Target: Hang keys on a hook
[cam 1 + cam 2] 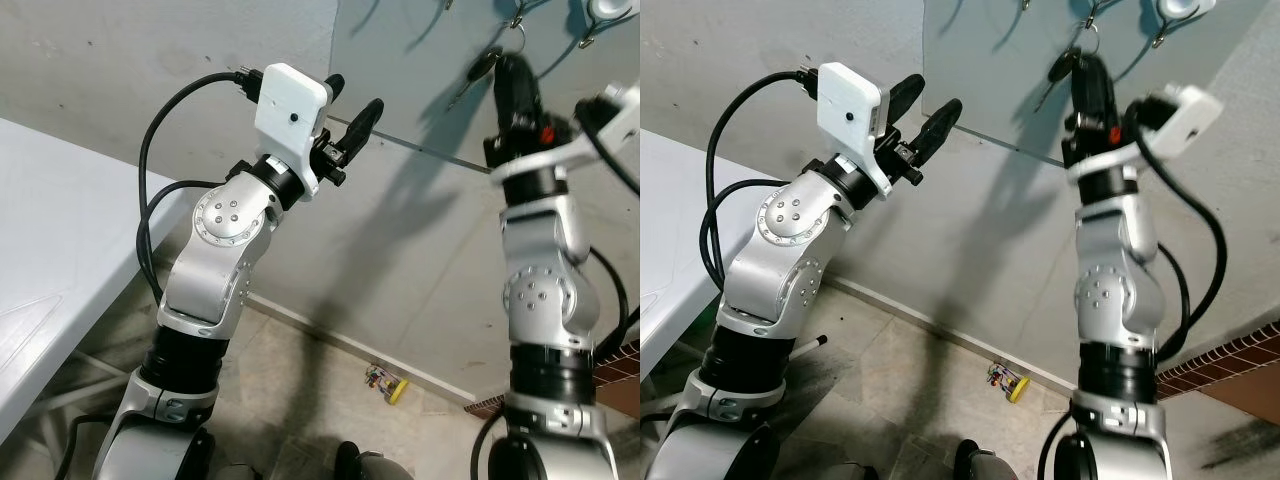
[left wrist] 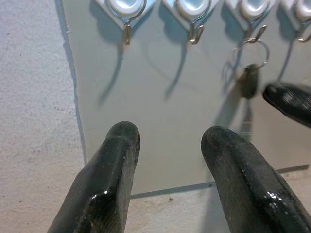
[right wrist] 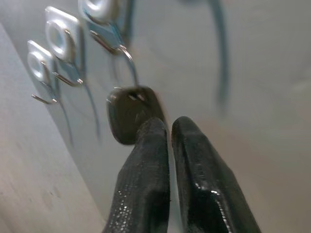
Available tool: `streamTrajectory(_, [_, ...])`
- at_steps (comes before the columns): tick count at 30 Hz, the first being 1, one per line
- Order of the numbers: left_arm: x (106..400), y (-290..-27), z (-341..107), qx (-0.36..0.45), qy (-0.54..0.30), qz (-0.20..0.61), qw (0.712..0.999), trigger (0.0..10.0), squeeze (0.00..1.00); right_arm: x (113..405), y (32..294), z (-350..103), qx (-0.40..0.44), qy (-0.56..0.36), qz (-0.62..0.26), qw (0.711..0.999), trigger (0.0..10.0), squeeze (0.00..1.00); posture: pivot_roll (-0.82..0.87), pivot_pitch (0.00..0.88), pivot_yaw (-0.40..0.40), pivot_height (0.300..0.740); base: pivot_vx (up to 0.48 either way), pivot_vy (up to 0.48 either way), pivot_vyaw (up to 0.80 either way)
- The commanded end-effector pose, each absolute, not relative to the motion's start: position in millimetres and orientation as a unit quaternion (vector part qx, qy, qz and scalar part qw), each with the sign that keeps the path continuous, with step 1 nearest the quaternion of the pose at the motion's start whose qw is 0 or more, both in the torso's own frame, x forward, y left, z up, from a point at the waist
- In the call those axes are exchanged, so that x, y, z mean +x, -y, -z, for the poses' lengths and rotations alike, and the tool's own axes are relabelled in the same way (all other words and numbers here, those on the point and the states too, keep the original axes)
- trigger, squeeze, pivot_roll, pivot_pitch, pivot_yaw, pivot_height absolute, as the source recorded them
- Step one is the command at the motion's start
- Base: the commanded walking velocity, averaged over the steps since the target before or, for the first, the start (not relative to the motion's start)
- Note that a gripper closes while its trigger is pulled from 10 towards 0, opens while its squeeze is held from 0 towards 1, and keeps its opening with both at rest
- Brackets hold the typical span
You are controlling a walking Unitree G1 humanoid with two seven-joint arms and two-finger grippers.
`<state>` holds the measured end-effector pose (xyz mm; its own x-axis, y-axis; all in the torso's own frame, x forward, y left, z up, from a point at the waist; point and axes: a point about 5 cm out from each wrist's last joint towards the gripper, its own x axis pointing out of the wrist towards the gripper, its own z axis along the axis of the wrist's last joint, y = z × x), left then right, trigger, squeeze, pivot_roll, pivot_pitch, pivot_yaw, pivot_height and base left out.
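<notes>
A grey board (image 2: 160,97) on the wall carries a row of white-backed metal hooks (image 2: 195,34). A dark-headed key (image 2: 249,80) hangs by its ring (image 2: 253,48) from one hook, blade down. My right gripper (image 1: 515,80) is raised to the board just beside the key (image 3: 124,116); its fingers (image 3: 146,160) are shut with nothing between them, and the key head lies behind one tip. My left gripper (image 1: 353,97) is held up open near the board's lower left corner, apart from the key.
A white table (image 1: 50,220) stands at my left, close to the left elbow. On the tiled floor by the wall lies a small yellow object (image 1: 397,390). A brown brick strip (image 1: 1240,350) runs at the lower right.
</notes>
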<state>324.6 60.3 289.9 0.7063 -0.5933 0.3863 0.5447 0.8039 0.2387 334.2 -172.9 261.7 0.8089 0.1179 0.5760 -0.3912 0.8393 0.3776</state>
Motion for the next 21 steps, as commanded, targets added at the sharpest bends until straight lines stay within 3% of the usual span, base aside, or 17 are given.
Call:
streamTrajectory(1, [324.7,-60.6,-293.1,0.054,0.236,0.298,0.923,10.0,0.0,331.0,170.8,-265.5,0.239,0.286,-0.145,0.917,10.0,1.0,0.03,0.2,-0.037,0.74,0.0,0.0,0.0])
streamTrajectory(11, [328.2,-64.4,-280.9,0.03,0.216,0.269,0.938,10.0,0.0,324.8,166.8,-253.4,0.217,0.268,-0.15,0.926,10.0,1.0,0.03,0.198,-0.039,0.74,0.0,0.0,0.0])
streamTrajectory(18, [334.6,-79.9,-252.8,-0.009,0.18,0.208,0.961,10.0,0.0,321.4,171.4,-227.1,0.193,0.233,-0.114,0.946,10.0,1.0,0.03,0.188,-0.039,0.74,0.0,0.0,0.0])
streamTrajectory(21, [337.8,-95.5,-226.1,-0.066,0.129,0.179,0.973,10.0,0.0,316.6,175.2,-208.1,0.177,0.21,-0.082,0.958,10.0,1.0,0.03,0.182,-0.03,0.74,0.0,0.0,0.0])
